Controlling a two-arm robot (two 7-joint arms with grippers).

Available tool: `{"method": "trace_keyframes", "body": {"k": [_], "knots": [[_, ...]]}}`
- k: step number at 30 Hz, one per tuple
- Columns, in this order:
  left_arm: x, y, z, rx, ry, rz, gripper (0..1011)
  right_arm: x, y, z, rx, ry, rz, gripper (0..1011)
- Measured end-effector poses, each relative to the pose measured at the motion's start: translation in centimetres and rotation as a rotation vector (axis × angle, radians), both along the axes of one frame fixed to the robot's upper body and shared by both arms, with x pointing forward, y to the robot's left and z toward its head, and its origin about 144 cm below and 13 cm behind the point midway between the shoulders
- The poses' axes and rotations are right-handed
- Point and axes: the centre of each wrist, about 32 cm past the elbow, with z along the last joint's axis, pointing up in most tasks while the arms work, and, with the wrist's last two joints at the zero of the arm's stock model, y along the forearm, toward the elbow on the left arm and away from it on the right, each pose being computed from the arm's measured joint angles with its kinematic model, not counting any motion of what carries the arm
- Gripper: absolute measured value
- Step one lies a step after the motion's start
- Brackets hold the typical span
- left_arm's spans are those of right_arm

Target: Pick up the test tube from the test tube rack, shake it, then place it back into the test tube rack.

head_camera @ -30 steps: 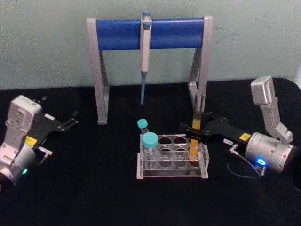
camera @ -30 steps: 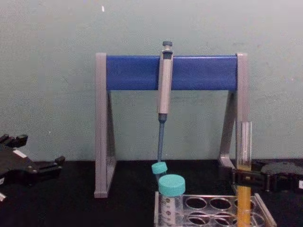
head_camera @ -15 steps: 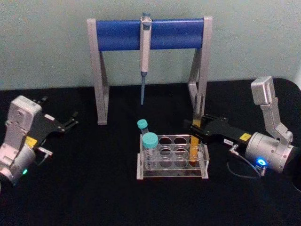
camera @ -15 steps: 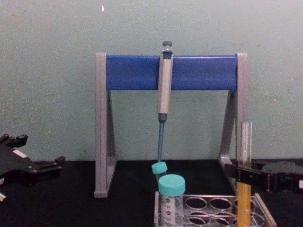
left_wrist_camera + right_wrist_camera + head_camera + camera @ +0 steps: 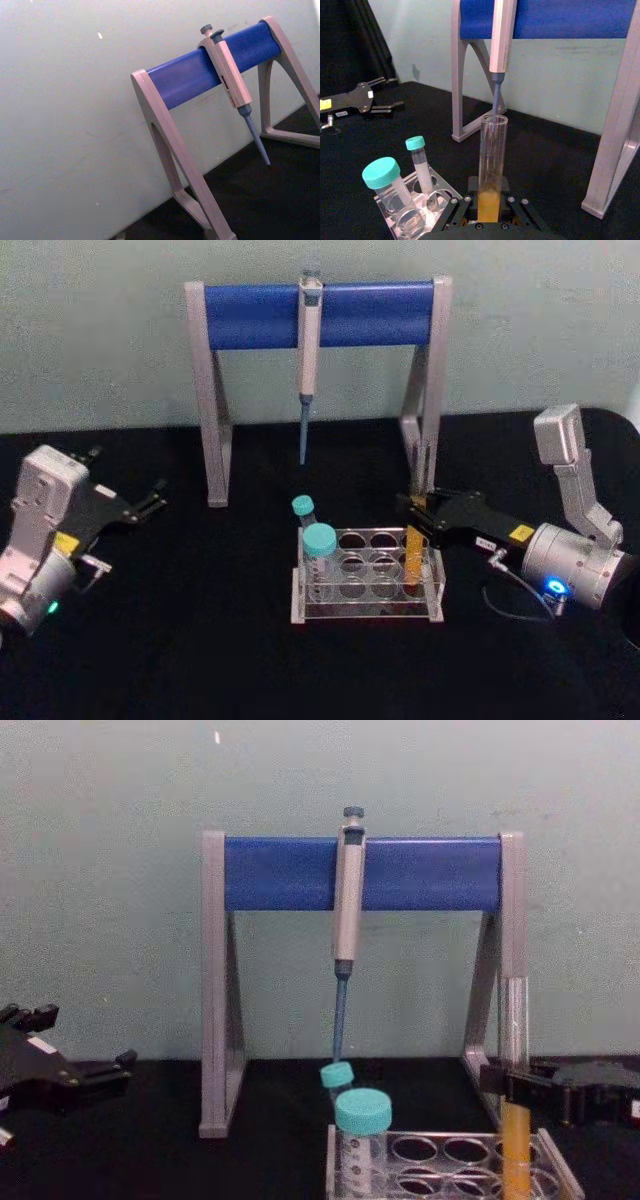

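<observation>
Currently: my right end effector [image 5: 418, 516] pinches the upright test tube [image 5: 412, 558], standing in the test tube rack [image 5: 362, 608], right column; my left end effector [image 5: 152, 502] spread, parked left.

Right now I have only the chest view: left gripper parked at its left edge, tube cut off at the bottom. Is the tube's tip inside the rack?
Observer: Yes. From the head view, the tube stands in the right-hand column of the rack, its orange part down inside it.
Operator: How does the right gripper hold it?
Observer: In the right wrist view, the right gripper has a finger on each side of the tube, near the liquid's top.
Operator: Where do the capped tubes sit?
Observer: Both capped tubes stand in the left-hand column, one behind the other.
</observation>
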Motion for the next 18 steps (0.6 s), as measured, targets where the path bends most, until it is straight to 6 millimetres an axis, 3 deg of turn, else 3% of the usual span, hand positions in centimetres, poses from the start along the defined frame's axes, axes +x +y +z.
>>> {"method": "trace_keyframes", "body": {"k": [18], "knots": [[0.0,0.0,0.0,0.0,0.0,0.0,1001,-0.38,0.0,-0.09,-0.023,-0.071,0.001,230]]}}
